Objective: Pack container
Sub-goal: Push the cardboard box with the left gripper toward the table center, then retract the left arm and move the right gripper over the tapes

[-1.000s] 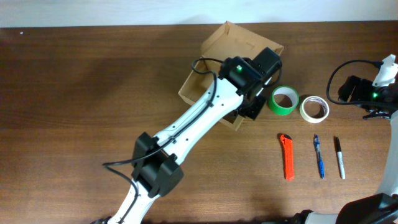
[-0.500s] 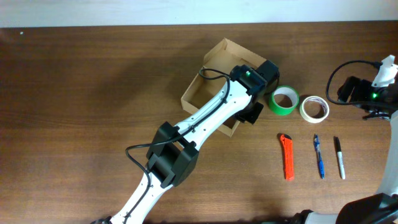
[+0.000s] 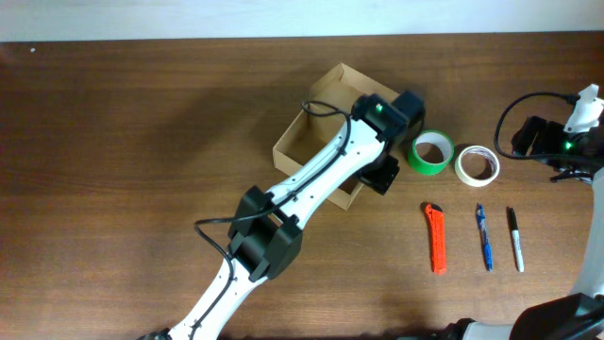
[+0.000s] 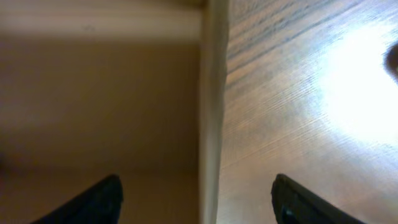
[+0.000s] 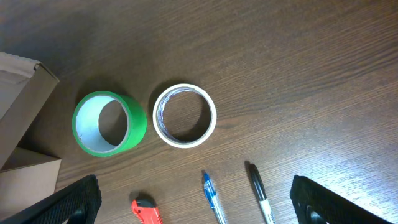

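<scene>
The container (image 3: 316, 123) is a tan cardboard box lying open at the table's middle. My left gripper (image 3: 382, 142) hovers over its right wall. In the left wrist view that gripper (image 4: 196, 199) is open. One of its fingers (image 4: 99, 199) is over the box's inside and the other is over the wooden table. The thin cardboard wall (image 4: 210, 93) runs between them, untouched. My right gripper (image 5: 196, 202) is open and empty, high above the table at the far right.
Right of the box lie a green tape roll (image 3: 430, 153) and a white tape roll (image 3: 476, 165). In front of them are a red utility knife (image 3: 436, 238), a blue pen (image 3: 484, 238) and a black marker (image 3: 515, 239). The right arm (image 3: 547, 137) stays at the table's right edge.
The box has slid a little toward the table's front with my left gripper on its right wall. That gripper was shut and now stands open. The right arm has not moved.
</scene>
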